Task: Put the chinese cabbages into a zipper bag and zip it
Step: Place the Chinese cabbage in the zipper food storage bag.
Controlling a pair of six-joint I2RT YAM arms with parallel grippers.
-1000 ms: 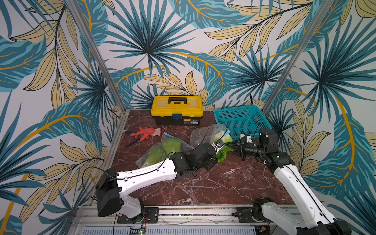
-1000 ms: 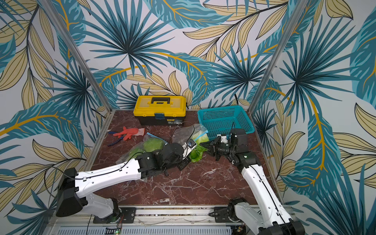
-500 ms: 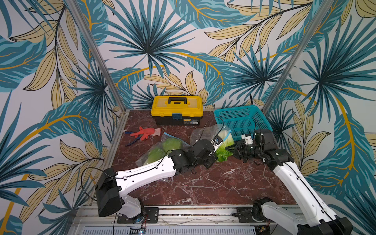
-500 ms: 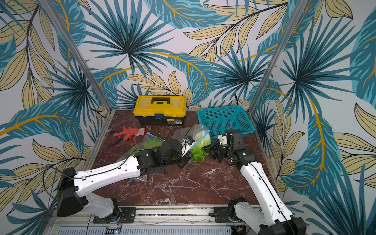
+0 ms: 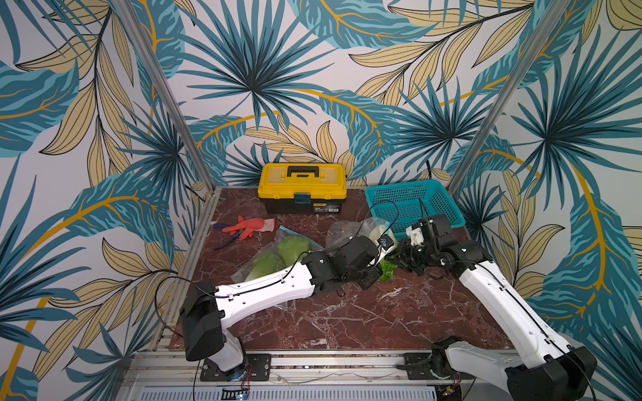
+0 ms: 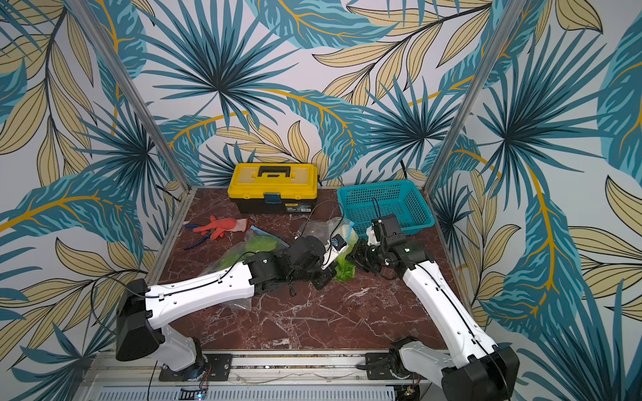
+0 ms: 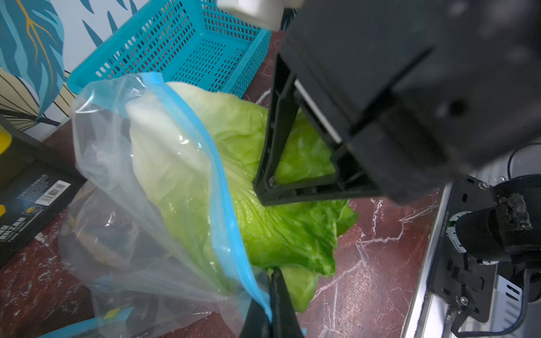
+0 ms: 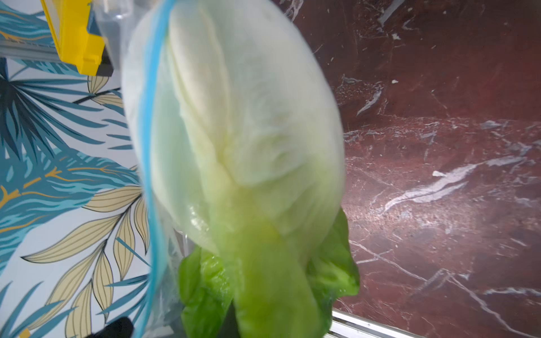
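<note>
At the left of the marble tabletop (image 5: pixel 347 319), a red glove (image 5: pixel 248 225) is found lying across blue-handled pliers (image 5: pixel 222 243). Just to its right, a clear bag (image 5: pixel 243 274) is laid flat, partly under the left forearm. Inside it a first chinese cabbage (image 5: pixel 264 264) and a second chinese cabbage (image 5: pixel 293 247) are seen side by side. A yellow toolbox (image 5: pixel 302 187) is set at the back wall, lid down.

Right of centre, the left hand (image 7: pixel 269 310) is closed, its fingers pinched together on the blue zipper strip (image 7: pixel 216 181) of a zipper bag (image 7: pixel 117 175), whose mouth is held up off the tabletop. A third chinese cabbage (image 7: pixel 263 228) is lodged in that mouth. Its white base is covered by the plastic, and its green leafy end is left outside, with the lowest leaves well above the marble. The right hand (image 5: pixel 398 255) is clamped on that leafy end; one finger (image 7: pixel 272 146) is seen pressed against the leaves, and the opposite one is hidden.

At the back right, a teal mesh basket (image 5: pixel 403 185) is placed just behind the two hands.
</note>
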